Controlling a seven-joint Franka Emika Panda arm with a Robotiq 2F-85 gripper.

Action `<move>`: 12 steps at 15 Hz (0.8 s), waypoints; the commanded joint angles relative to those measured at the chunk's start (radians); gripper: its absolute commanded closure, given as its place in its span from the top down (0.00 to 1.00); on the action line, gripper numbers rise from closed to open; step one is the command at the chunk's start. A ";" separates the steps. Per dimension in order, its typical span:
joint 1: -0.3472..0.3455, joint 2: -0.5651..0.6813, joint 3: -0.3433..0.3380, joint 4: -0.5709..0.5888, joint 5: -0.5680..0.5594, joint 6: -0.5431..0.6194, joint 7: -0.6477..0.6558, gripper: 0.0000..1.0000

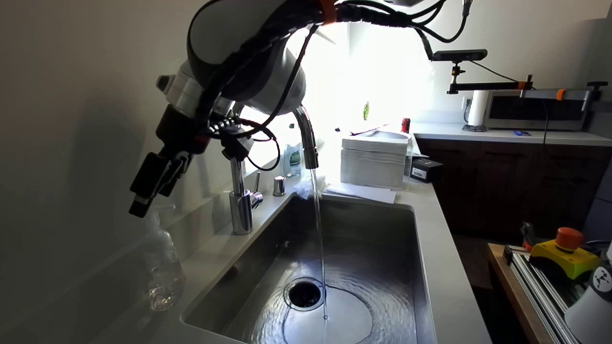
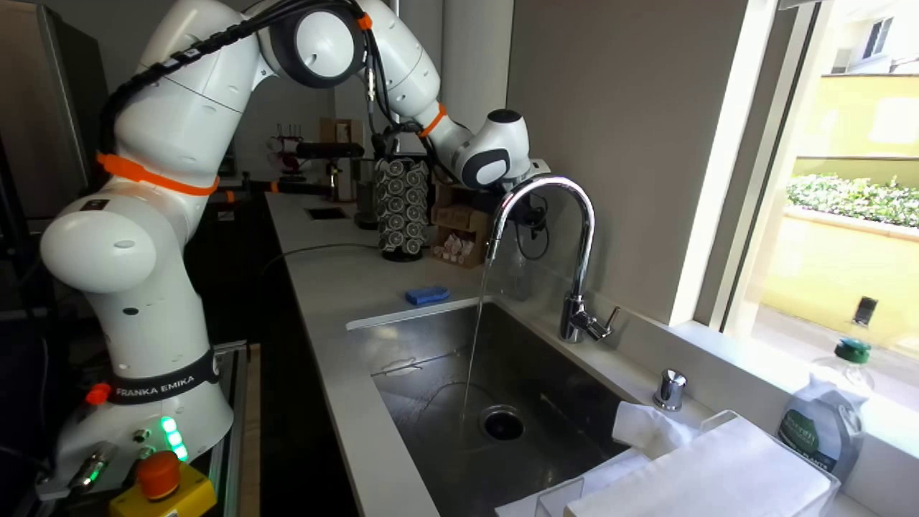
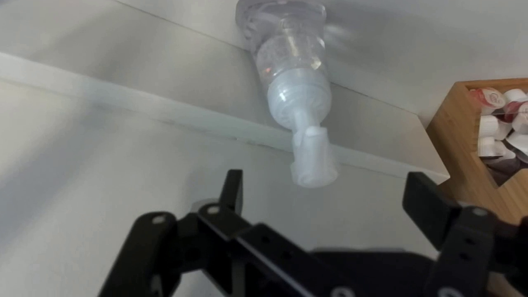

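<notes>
1. Our end effector (image 3: 326,188) stands wide and grips nothing; its fingers (image 3: 233,187) reach up from the lower half of the wrist view.
2. The clear pump bottle (image 3: 298,88) is at upper middle there, its nozzle (image 3: 316,161) showing between the fingertips, how deep we cannot tell; we judge a slow, centred approach best, since a knock could tip it.
3. The wall (image 3: 123,185), lower left, seems close, so we should mind scraping it.
4. The wooden box (image 3: 458,132), right edge, appears near one finger; we'd favour a straight path over a sideways sweep.
5. We'd watch the faucet (image 2: 584,248), right of centre in an exterior view.
</notes>
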 commanded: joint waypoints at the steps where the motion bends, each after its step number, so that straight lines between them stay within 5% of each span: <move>1: 0.004 -0.041 0.003 -0.037 0.019 -0.004 0.040 1.00; 12: 0.117 -0.170 -0.088 -0.070 -0.034 -0.059 0.308 1.00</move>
